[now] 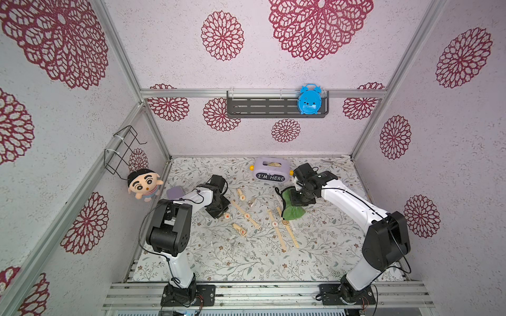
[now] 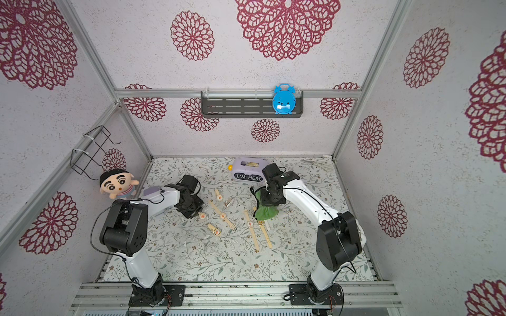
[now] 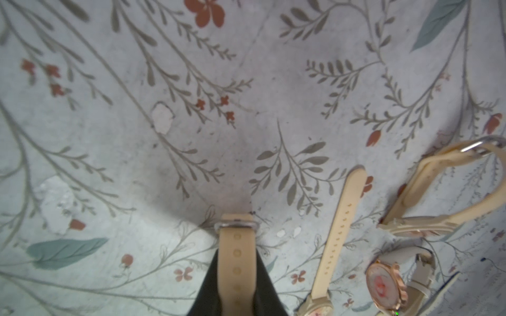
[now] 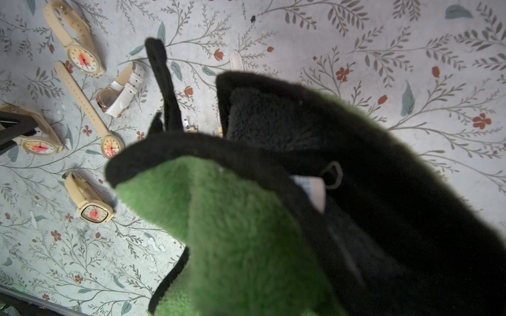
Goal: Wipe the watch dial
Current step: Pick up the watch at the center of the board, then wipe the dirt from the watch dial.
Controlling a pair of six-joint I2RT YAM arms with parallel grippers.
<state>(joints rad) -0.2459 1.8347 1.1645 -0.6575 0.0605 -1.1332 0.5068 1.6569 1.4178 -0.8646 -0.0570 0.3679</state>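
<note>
Robot lab cell, staged home-like: aluminium frame (image 1: 191, 93), wallpapered panels (image 1: 323, 136), arm bases (image 1: 179, 294) bolted on rail (image 1: 260, 294), floral bench (image 1: 246, 262); shelf (image 1: 262, 108) with alarm clock (image 1: 309, 99), plush doll (image 1: 143, 184).

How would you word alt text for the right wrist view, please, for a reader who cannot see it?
A green cloth with black trim fills most of the frame, close up. Beyond it, several watches lie on a floral table; at the edge, the left gripper grips a round watch.
</note>
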